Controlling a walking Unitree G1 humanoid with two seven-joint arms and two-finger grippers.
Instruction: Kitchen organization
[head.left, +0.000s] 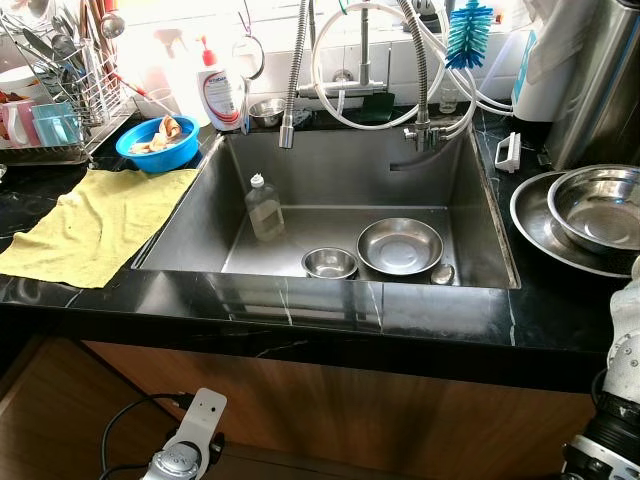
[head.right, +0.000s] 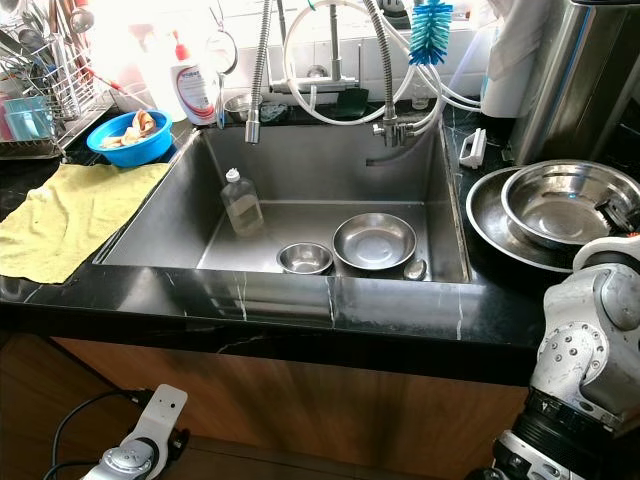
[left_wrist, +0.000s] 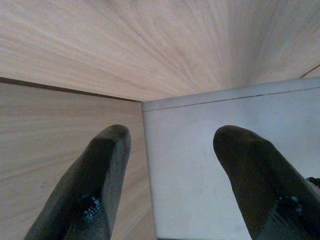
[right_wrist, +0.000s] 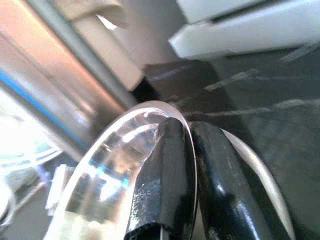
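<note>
On the black counter right of the sink, a steel bowl (head.right: 560, 200) rests in a wider steel plate (head.right: 490, 225). My right gripper (right_wrist: 187, 145) is shut on the bowl's rim (right_wrist: 125, 150), one finger inside and one outside; it reaches the bowl's right edge (head.right: 618, 213). Inside the sink (head.left: 340, 170) lie a small steel bowl (head.left: 329, 263), a larger steel bowl (head.left: 400, 245), a clear bottle (head.left: 264, 207) and a small metal piece (head.left: 442, 273). My left arm (head.left: 190, 450) hangs low before the wooden cabinet, and its gripper (left_wrist: 170, 145) is open with nothing in it.
A yellow cloth (head.left: 95, 220) covers the counter left of the sink, with a blue bowl of scraps (head.left: 158, 142) and a dish rack (head.left: 60, 90) behind it. A soap bottle (head.left: 222, 92), the spring faucet (head.left: 292, 80) and a blue brush (head.left: 468, 32) stand at the back.
</note>
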